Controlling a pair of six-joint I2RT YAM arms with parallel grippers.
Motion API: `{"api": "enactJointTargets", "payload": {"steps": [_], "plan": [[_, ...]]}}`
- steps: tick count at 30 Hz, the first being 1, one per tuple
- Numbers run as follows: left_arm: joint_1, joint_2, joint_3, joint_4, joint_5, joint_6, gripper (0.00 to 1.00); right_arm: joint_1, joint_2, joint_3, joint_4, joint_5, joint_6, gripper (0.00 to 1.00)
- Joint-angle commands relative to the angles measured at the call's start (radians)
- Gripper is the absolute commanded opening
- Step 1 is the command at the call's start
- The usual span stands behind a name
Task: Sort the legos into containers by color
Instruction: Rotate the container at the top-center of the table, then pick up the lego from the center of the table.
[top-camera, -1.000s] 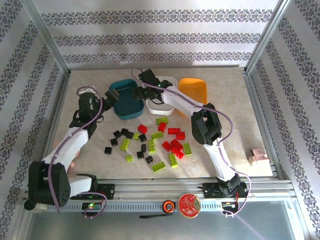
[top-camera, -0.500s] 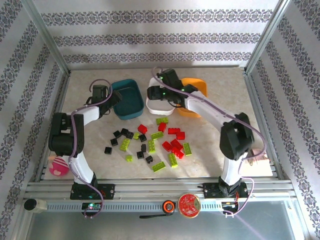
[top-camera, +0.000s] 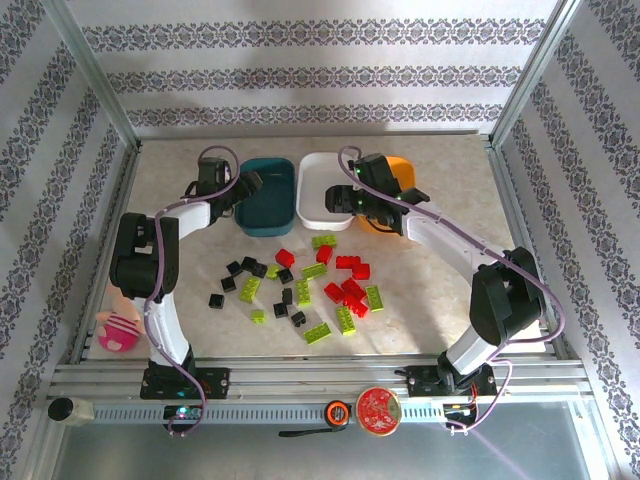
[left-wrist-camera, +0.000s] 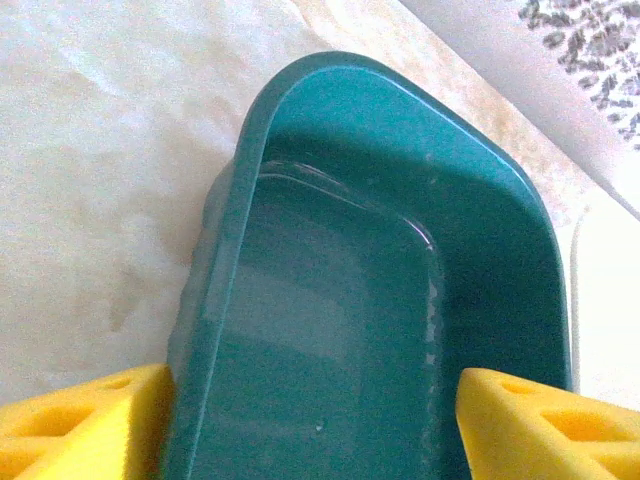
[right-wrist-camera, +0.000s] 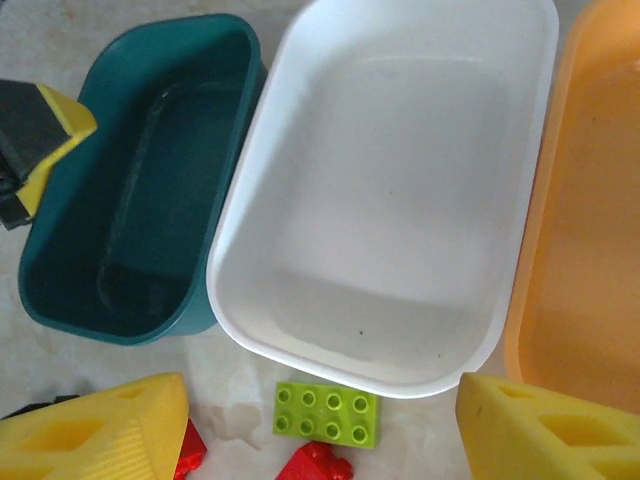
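The teal tray (top-camera: 272, 205), white tray (top-camera: 318, 170) and orange tray (top-camera: 402, 168) stand side by side at the back, with nothing in the parts I see. Red, lime green and black legos (top-camera: 310, 280) lie scattered in front of them. My left gripper (top-camera: 248, 187) is open at the teal tray's (left-wrist-camera: 350, 300) left side, one pad outside its wall. My right gripper (top-camera: 342, 205) hangs open over the white tray's (right-wrist-camera: 400, 180) front rim. A green lego (right-wrist-camera: 327, 413) and red ones (right-wrist-camera: 315, 465) lie on the table below it.
A pink doll (top-camera: 118, 332) lies at the table's left front edge, beside the left arm's base. The right arm crosses in front of the orange tray (right-wrist-camera: 590, 200). Metal frame posts and patterned walls enclose the table.
The left gripper swung right to the teal tray and its jaws narrowed somewhat. The teal tray shifted right, against the white one. The right gripper moved right, from the teal tray to the white tray.
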Motion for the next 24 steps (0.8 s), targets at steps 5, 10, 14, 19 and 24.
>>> {"api": "enactJointTargets", "payload": {"steps": [5, 10, 14, 19, 24], "plan": [[0.006, -0.212, -0.062, -0.025, -0.044, 0.064, 1.00, -0.013, -0.085, -0.038, 0.011, 0.000, 0.021, 0.75], [0.004, -0.440, -0.123, -0.120, -0.113, 0.074, 0.99, -0.008, -0.103, -0.068, -0.059, -0.007, 0.026, 0.74], [0.007, -0.625, -0.201, -0.172, -0.204, 0.023, 0.99, 0.003, -0.123, -0.106, -0.147, 0.012, 0.041, 0.74], [0.012, -0.814, -0.261, -0.213, -0.296, -0.045, 0.99, 0.043, -0.153, -0.169, -0.247, 0.038, 0.044, 0.73], [0.020, -0.868, -0.149, -0.444, -0.303, -0.076, 0.99, 0.084, -0.189, -0.249, -0.308, 0.040, 0.074, 0.73]]}}
